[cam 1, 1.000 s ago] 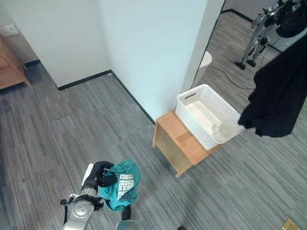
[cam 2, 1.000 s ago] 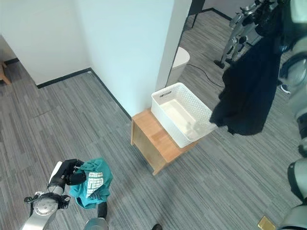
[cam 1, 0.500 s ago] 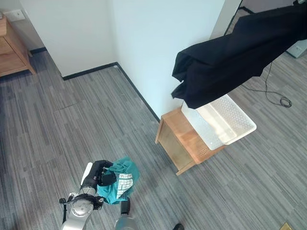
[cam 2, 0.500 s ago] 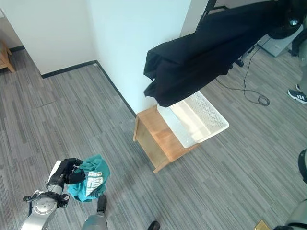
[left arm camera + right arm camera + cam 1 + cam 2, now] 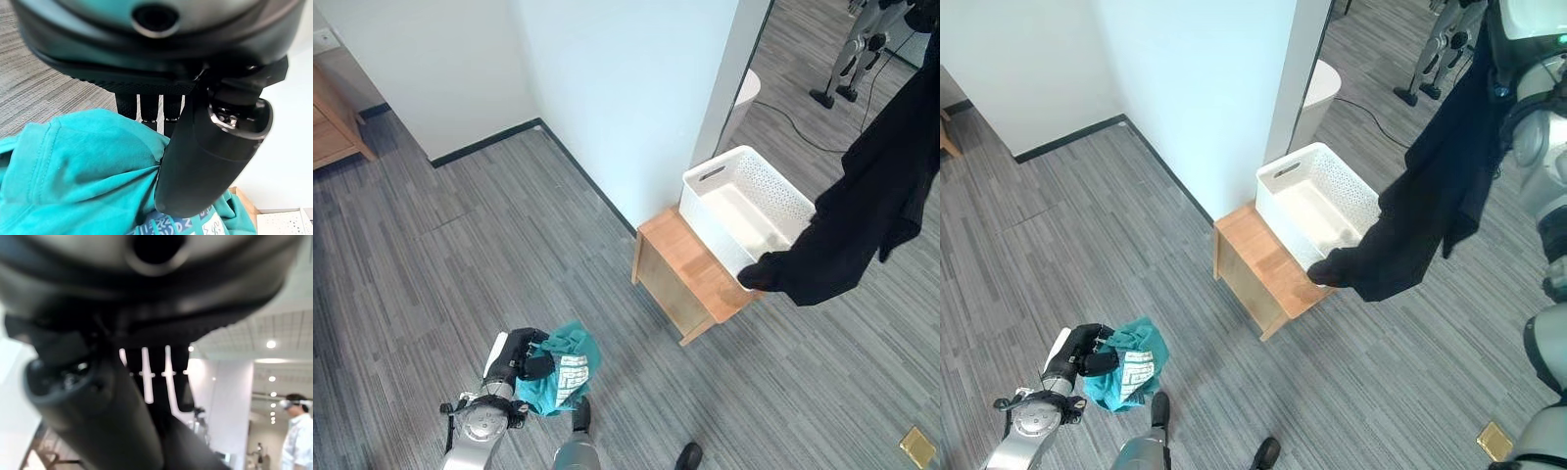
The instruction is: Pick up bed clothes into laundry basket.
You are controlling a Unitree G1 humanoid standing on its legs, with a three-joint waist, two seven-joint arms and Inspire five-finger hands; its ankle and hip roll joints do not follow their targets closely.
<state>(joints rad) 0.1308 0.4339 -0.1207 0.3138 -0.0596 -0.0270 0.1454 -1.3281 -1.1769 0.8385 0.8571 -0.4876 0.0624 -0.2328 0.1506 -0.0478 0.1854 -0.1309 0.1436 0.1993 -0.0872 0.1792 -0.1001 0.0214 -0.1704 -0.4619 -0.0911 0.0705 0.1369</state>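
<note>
teal cloth (image 5: 558,367) clutched in left hand (image 5: 521,354)

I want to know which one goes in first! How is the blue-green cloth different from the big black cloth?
The teal cloth is bunched small in the left hand, low over the grey floor; the black cloth hangs long and spread out. The teal cloth is far from the white basket; the black cloth's lower end dangles at the basket's near edge. The teal cloth bears a pale printed patch; the black is plain. Neither is in the basket yet.
</note>
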